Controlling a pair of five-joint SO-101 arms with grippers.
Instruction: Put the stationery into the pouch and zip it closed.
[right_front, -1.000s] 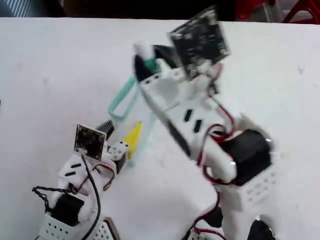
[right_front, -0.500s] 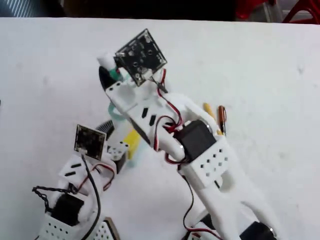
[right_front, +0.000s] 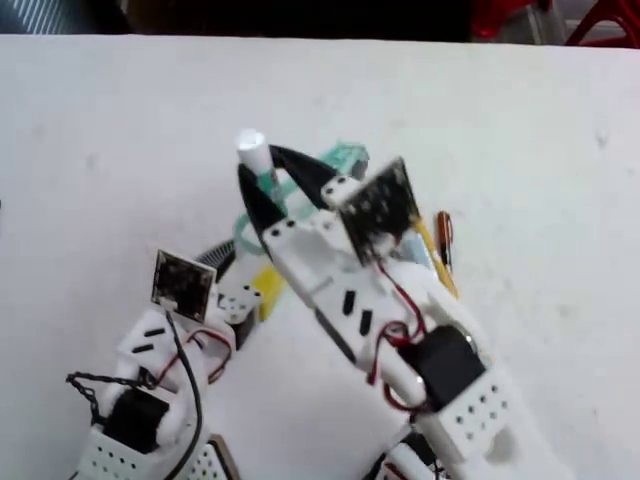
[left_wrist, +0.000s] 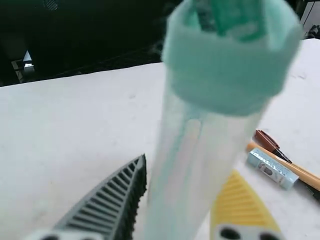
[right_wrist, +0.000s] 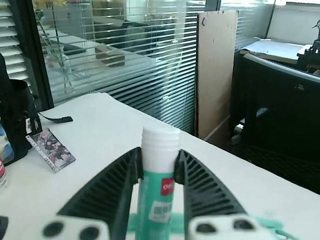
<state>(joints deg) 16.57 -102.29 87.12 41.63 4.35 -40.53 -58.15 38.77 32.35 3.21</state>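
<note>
I am gripping a glue stick (right_wrist: 159, 200) in my right pincer (right_wrist: 159, 155). Both black ribbed fingers (right_wrist: 120, 185) are pressing on its green body, and its white cap is poking up above the fingertips. In the high view, this right pincer (right_front: 268, 178) is hanging over the middle of the white tabletop (right_front: 120, 120), with the glue stick (right_front: 252, 152) pointing towards the far edge.

My left pincer (left_wrist: 187, 167) is clamping the pouch (left_wrist: 200, 135) between its grey finger and its yellow finger (left_wrist: 240, 205). The pouch is clear with a mint-green rim and is rising steeply out of the pincer. From above, my left pincer (right_front: 245, 272) is sitting just beside the right arm. The green rim of the pouch (right_front: 345, 157) is showing next to the glue stick, though I cannot tell whether they are touching.

A brown pen (left_wrist: 270, 145), a pale blue eraser (left_wrist: 272, 168) and an orange pencil (left_wrist: 302, 174) are lying together on the tabletop beside the pouch.
</note>
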